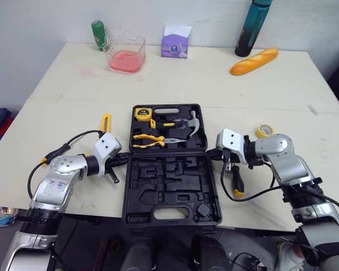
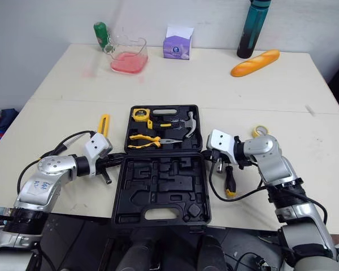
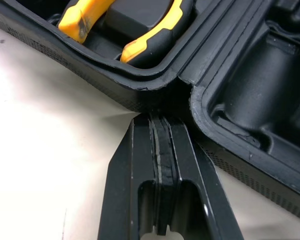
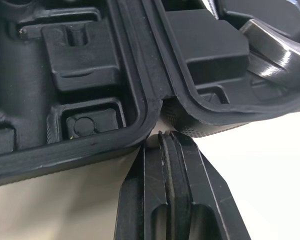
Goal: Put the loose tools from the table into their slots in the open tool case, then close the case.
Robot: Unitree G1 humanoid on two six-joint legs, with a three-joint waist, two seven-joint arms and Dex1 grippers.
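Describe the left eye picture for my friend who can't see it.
An open black tool case lies on a pale table, with the left gripper and right gripper pointing at its hinge from either side. Pliers, a hammer and a tape measure sit in the far half; a yellow tool lies loose left of it.

On the table (image 1: 226, 84), left pincer (image 3: 160, 125) and right pincer (image 4: 171, 139) flank the tool case (image 1: 169, 183) at its hinge.

At back, left to right: green bottle (image 1: 99, 34), clear container (image 1: 127, 55), purple box (image 1: 175, 44), teal bottle (image 1: 251, 28), bread loaf (image 1: 254, 61)
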